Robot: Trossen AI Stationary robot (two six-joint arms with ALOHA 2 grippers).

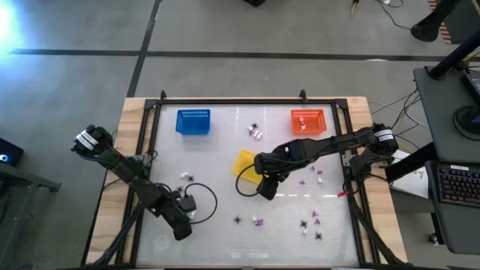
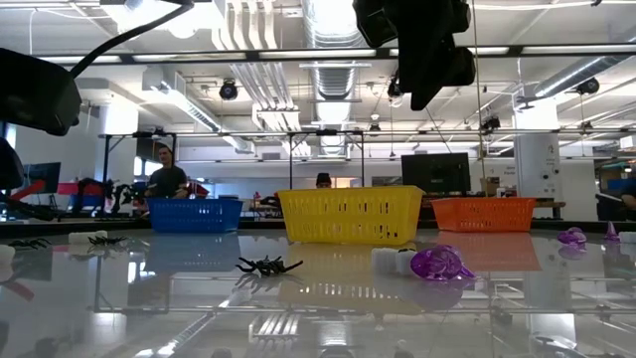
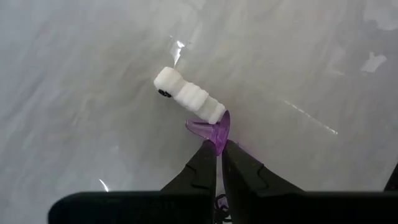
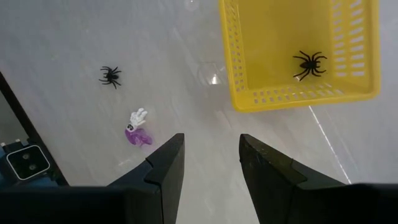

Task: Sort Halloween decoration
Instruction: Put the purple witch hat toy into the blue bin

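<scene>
My left gripper (image 3: 219, 149), near the table's front left (image 1: 186, 213), is shut on a purple decoration piece (image 3: 214, 129). A white ribbed piece (image 3: 189, 98) lies on the table right against that purple piece. My right gripper (image 4: 211, 155) hangs open above the table's middle (image 1: 266, 187), near the yellow basket (image 4: 298, 50), which holds a black spider (image 4: 309, 64). A black spider (image 4: 111, 76) and a white-and-purple pair (image 4: 138, 129) lie on the table beyond its fingers. More small pieces (image 1: 309, 223) are scattered at the front right. My left gripper pinches the purple piece's thin lower part (image 3: 219, 140) between its two fingertips. The fingers slant steeply down onto it from above. The piece's wider end sticks out past the tips beside the white piece; whether it is clear of the table, I cannot tell.
A blue basket (image 1: 193, 121) stands at the far left and an orange basket (image 1: 308, 121) at the far right, with white bits inside. A black cable (image 1: 206, 196) loops beside the left arm. A dark frame (image 1: 247, 102) borders the table.
</scene>
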